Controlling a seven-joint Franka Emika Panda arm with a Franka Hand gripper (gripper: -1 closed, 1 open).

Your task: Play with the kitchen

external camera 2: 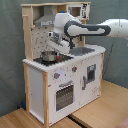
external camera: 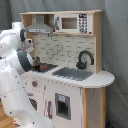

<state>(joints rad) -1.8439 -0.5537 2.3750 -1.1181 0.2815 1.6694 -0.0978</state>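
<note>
The arm reaches in over the kitchen (external camera 2: 60,75) in the second exterior view, its gripper (external camera 2: 56,46) hanging above the stovetop (external camera 2: 50,60), just over a small metal pot (external camera 2: 48,56) that sits on the burner. Whether the fingers are spread or pinched I cannot tell; they are lost against the pot and the dark stove. In the first exterior view the arm's white bulk covers the near corner of the kitchen (external camera: 75,75), and the wrist sits by the stovetop (external camera: 46,66) at the first exterior view's left.

The step in hand looks like a go at the pot. To do it well, I'd say lift steadily, keep the wrist clear of the hood (external camera 2: 46,21) above, and hold the rim squarely so the pot doesn't skid off the burner.

The kitchen stands upright on the wooden floor, long axis vertical, from oven door (external camera 2: 64,95) up to microwave shelf (external camera: 75,22). Its front faces toward the second exterior view's lower right, and the counter runs from stovetop across to sink (external camera: 74,74) and black faucet (external camera: 84,59)
</note>
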